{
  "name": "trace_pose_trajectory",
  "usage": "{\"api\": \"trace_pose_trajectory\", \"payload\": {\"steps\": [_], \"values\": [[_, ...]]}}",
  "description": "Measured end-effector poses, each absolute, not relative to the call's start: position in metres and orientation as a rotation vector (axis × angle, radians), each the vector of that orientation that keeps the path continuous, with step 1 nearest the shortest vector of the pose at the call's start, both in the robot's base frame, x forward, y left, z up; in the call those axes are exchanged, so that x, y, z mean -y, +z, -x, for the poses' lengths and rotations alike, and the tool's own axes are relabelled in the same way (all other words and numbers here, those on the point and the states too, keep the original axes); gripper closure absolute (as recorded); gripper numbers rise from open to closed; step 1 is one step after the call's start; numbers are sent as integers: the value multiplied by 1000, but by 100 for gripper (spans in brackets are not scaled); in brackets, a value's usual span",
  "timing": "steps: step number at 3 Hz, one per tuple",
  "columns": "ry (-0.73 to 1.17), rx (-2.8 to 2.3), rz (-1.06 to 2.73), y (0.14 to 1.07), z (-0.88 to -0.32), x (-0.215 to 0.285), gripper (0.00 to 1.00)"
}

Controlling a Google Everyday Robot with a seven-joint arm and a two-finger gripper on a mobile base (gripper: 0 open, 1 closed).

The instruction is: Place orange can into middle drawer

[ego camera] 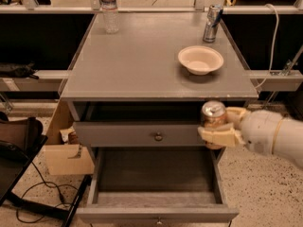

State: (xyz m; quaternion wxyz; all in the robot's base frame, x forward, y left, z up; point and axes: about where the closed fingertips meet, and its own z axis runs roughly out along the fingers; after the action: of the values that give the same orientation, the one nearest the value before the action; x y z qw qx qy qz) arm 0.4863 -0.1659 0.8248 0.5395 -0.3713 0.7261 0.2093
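Gripper (pixel 222 126) at the cabinet's (pixel 142 65) right front corner, below the top surface, clamped on the orange can (pixel 212 115). One tan finger (pixel 218 136) crosses the can's lower front and the other sits behind it on the right. The can is upright with its silver top showing, held off any surface. White arm (pixel 274 134) comes in from the cabinet's right side.

Orange can overlaps the right end of the cabinet's top drawer (pixel 128 134), level with that drawer's round knob (pixel 158 136). Top drawer is pulled out a little, with a dark gap above its front.

Middle drawer (pixel 156 171) is the cabinet's second tier, pulled far out, with a dark flat floor and nothing seen in it. Its grey front panel is at the bottom edge of the view. The can is higher than this drawer, about over its right wall, and not inside it. Depth is hard to judge.

On the cabinet top:
- pale bowl (pixel 200 59), right half toward the front
- slim silver-and-blue can (pixel 212 23), upright at the back right, apart from the bowl
- clear water bottle (pixel 110 8), back left

Cardboard box (pixel 64 157) sits on the floor at the cabinet's left side, and a black cable (pixel 38 193) lies in front of it.
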Motion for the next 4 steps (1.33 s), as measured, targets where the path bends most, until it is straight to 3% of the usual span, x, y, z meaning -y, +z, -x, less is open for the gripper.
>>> {"api": "trace_pose_trajectory", "payload": {"steps": [2, 4], "values": [[611, -1635, 873, 686, -482, 184, 100], [646, -1621, 857, 664, -484, 182, 100]]}}
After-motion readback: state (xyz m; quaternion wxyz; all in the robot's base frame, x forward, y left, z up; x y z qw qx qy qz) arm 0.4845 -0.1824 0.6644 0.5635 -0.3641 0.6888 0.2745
